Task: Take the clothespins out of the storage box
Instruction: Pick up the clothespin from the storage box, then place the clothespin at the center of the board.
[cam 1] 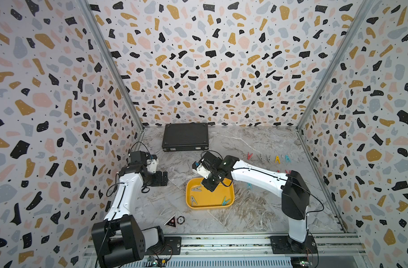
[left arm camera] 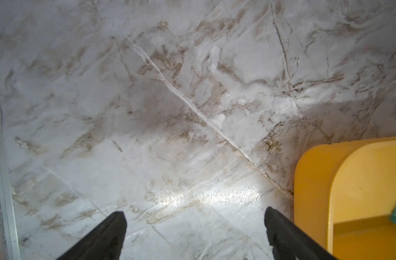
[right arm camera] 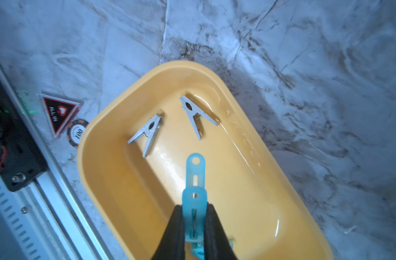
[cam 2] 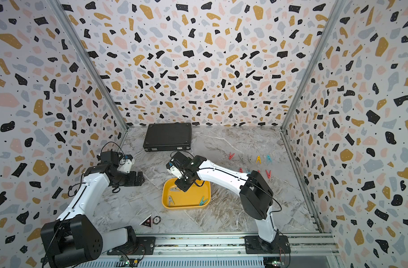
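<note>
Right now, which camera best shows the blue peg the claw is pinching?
Right wrist view: the teal clothespin is close up, clamped in the right gripper. In both top views that gripper hides it; the left wrist view misses it.

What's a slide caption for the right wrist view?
Right tool clamping a teal plastic clothespin over the shallow yellow plastic tray, two grey plastic clothespins inside.

The storage box (right arm camera: 248, 191) is glossy, smooth yellow plastic. Between the matt black fingers (right arm camera: 172, 236) sits a translucent teal clothespin (right arm camera: 200, 175), plastic too. The table (left arm camera: 147, 112) looks polished, marble-patterned.
</note>
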Action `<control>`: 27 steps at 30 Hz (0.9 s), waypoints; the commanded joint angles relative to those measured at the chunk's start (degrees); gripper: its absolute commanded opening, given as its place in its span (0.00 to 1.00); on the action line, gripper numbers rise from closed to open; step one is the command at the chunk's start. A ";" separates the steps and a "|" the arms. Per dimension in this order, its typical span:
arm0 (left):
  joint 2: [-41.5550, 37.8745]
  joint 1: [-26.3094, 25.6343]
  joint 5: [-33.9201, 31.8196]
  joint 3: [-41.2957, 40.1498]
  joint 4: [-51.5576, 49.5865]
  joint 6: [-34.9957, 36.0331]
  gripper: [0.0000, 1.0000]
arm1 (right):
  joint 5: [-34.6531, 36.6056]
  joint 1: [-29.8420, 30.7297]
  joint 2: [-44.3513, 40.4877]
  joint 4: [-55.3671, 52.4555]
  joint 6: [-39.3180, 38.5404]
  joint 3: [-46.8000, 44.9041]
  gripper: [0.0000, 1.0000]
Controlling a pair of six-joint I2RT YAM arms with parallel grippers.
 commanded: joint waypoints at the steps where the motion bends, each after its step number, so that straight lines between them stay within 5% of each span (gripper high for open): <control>1: -0.90 0.39 0.78 0.98 0.25 0.16 1.00 | -1.30 -3.38 -5.70 -1.71 3.50 -2.12 0.11; 9: -0.90 0.39 1.06 0.90 0.17 0.16 1.00 | 2.08 -17.06 -17.41 -3.72 9.07 -15.17 0.11; 14: -0.80 0.39 1.41 1.00 0.16 0.20 1.00 | 12.92 -24.41 -22.45 -7.90 10.33 -25.09 0.11; 27: -0.67 0.32 1.59 1.17 -0.12 0.26 1.00 | 28.25 -28.13 -14.16 -11.60 12.30 -29.86 0.11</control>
